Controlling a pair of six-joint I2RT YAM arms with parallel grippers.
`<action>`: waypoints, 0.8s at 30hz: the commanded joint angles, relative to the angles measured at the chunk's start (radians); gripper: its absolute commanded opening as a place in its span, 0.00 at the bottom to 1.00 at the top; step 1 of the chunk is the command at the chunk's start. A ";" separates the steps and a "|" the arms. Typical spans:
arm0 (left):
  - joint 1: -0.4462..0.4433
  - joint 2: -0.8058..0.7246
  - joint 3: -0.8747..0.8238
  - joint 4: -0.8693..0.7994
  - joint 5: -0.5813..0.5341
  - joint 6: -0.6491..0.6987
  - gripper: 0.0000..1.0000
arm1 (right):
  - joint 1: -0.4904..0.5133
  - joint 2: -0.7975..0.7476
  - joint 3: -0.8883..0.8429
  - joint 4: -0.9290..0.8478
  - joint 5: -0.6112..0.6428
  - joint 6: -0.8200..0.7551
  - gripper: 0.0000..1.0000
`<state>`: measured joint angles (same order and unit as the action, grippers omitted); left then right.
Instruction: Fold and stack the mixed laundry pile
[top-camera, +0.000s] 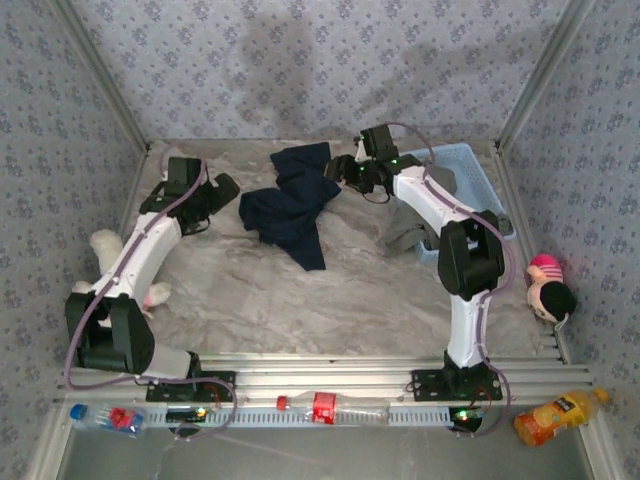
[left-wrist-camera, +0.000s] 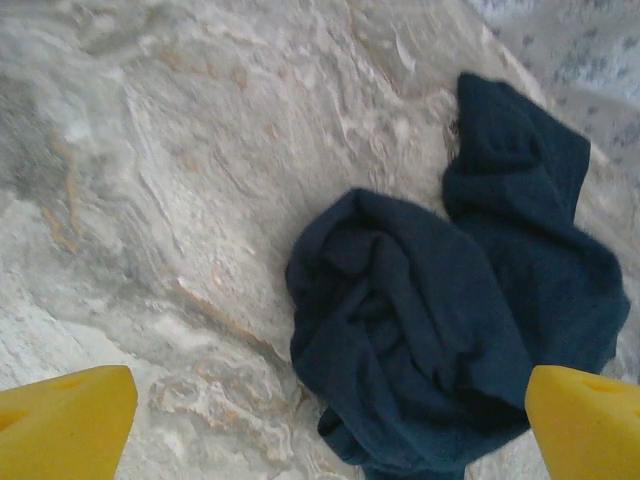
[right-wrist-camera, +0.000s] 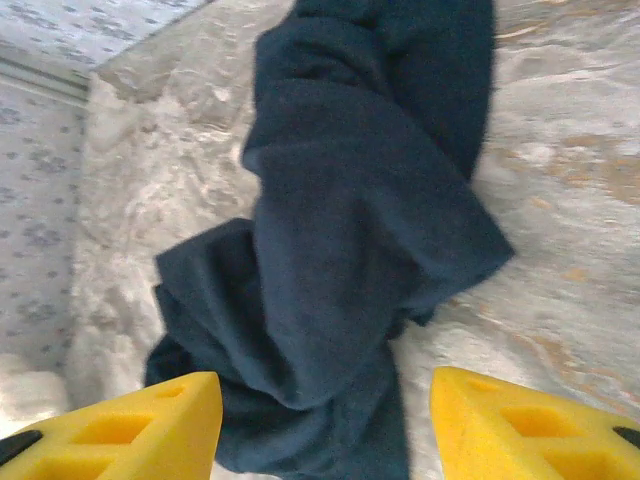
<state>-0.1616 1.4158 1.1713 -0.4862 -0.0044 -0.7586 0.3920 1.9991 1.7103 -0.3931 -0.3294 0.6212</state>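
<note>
Top external view puts the navy T-shirt (top-camera: 290, 210) crumpled at the table's far middle and the grey-olive garment (top-camera: 405, 235) slumped against the basket (top-camera: 478, 170). Both look soft, light and floppy, so I'd pinch a hem, not the bunched middle. The right wrist view adds fold detail the overhead blurs. My right gripper (right-wrist-camera: 322, 395) and left gripper (left-wrist-camera: 320, 400) stand spread, holding nothing
</note>
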 joint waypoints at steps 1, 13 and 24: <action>-0.071 0.022 -0.020 0.041 0.042 0.044 1.00 | 0.001 -0.090 -0.048 -0.084 0.102 -0.105 0.59; -0.245 0.246 0.035 0.060 0.020 0.071 1.00 | -0.077 -0.077 -0.278 -0.138 0.327 -0.197 0.57; -0.290 0.426 0.151 0.122 0.059 0.007 0.79 | -0.261 -0.074 -0.297 -0.178 0.428 -0.251 0.60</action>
<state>-0.4446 1.8175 1.2682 -0.3939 0.0437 -0.7403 0.1589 1.9186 1.4185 -0.5201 0.0391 0.4065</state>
